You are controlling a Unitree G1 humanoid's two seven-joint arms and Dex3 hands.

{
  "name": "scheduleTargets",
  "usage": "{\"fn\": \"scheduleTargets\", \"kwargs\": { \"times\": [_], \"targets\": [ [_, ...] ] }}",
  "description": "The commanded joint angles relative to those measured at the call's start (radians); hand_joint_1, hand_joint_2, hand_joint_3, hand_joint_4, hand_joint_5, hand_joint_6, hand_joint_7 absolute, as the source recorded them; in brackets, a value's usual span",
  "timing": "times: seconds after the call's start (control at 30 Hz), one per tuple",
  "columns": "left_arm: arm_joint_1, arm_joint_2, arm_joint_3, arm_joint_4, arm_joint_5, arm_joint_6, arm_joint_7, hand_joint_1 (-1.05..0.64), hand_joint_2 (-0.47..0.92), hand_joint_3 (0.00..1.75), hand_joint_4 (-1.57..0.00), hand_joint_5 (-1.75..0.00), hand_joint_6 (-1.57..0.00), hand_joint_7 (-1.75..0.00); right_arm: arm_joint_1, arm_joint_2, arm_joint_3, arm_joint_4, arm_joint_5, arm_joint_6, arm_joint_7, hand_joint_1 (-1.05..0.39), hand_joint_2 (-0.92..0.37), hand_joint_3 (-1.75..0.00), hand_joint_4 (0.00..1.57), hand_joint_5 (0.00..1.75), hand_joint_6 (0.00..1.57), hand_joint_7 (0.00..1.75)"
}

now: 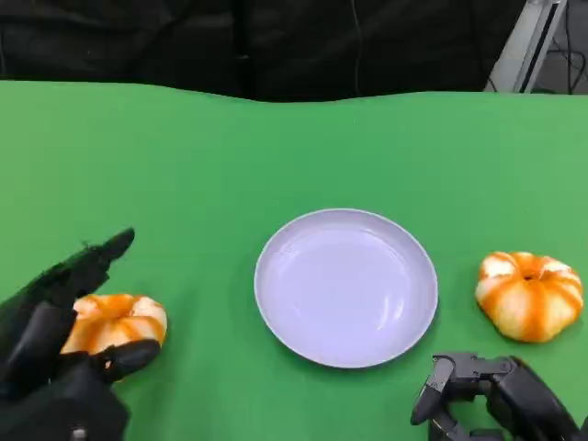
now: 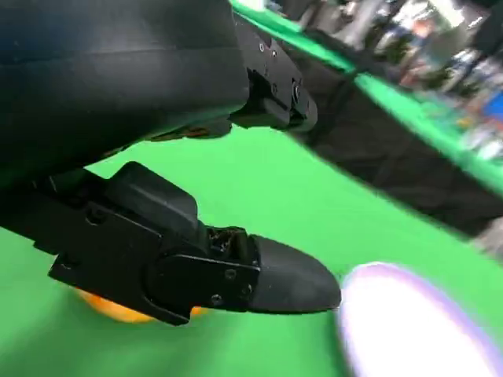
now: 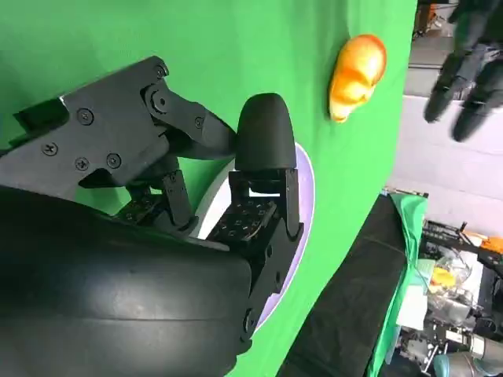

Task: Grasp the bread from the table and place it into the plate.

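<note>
Orange-glazed bread roll [image 1: 115, 322] sits near table's [image 1: 184, 165] front-left edge, w/ left hand [image 1: 60, 354] fingers spread above it, not yet closed. Close evenly on both sides before lifting to white plate [image 1: 345, 286] at centre. Right hand [image 1: 491, 395] curled, holding nothing, beside second roll [image 1: 529, 294].

green tabletop [image 1: 276, 156] | black drape [image 1: 230, 41] behind its far edge | pale metal frame [image 1: 533, 41] — far right corner

no readable text, labels or signs
</note>
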Motion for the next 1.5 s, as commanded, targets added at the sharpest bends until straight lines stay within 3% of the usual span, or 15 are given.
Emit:
{"fn": "scheduleTargets", "kwargs": {
  "times": [0.03, 0.3, 0.53, 1.17, 1.4, 1.43, 1.5],
  "targets": [
    [0.001, 0.049, -0.041, -0.008, 0.123, 0.097, 0.043, -1.02, 0.92, 0.45, -0.38, -0.03, -0.37, -0.01, -0.009, -0.004, -0.008, 0.01, 0.007, 0.01, -0.008, -0.13, -0.64, -0.91, 0.83, 1.46, 0.85, 1.15],
    [-0.037, 0.093, -0.098, 0.072, 0.135, 0.141, 0.039, -1.01, 0.92, 0.51, -0.44, -0.04, -0.41, -0.02, -0.003, -0.001, -0.01, -0.008, 0.014, 0.006, -0.012, -0.14, -0.69, -0.83, 0.82, 1.47, 0.85, 1.14],
    [-0.076, 0.129, -0.147, 0.168, 0.142, 0.153, 0.059, -1.0, 0.92, 0.53, -0.54, -0.06, -0.46, -0.03, 0.013, 0.004, -0.003, -0.025, 0.005, 0.0, -0.018, -0.15, -0.64, -0.9, 0.8, 1.49, 0.84, 1.18],
    [-0.18, 0.119, -0.257, 0.354, 0.16, 0.212, 0.103, -0.97, 0.92, 0.43, -0.59, -0.02, -0.56, -0.02, 0.029, -0.014, -0.007, -0.062, 0.019, 0.017, 0.0, -0.14, -0.61, -0.95, 0.81, 1.47, 0.84, 1.18],
    [-0.233, 0.117, -0.306, 0.457, 0.146, 0.227, 0.118, -0.84, 0.92, 0.19, -0.62, -0.01, -0.58, -0.01, 0.031, -0.013, -0.008, -0.065, 0.027, 0.024, 0.007, -0.14, -0.63, -0.93, 0.81, 1.47, 0.83, 1.17],
    [-0.236, 0.118, -0.311, 0.462, 0.144, 0.229, 0.118, -0.68, 0.87, 0.11, -0.63, -0.01, -0.59, -0.01, 0.031, -0.012, -0.008, -0.065, 0.028, 0.023, 0.008, -0.14, -0.63, -0.92, 0.81, 1.47, 0.84, 1.17],
    [-0.239, 0.12, -0.317, 0.466, 0.141, 0.232, 0.118, -0.6, 0.85, 0.06, -0.63, -0.01, -0.59, 0.0, 0.031, -0.011, -0.009, -0.064, 0.03, 0.023, 0.01, -0.14, -0.63, -0.92, 0.81, 1.47, 0.84, 1.17]
  ]
}}
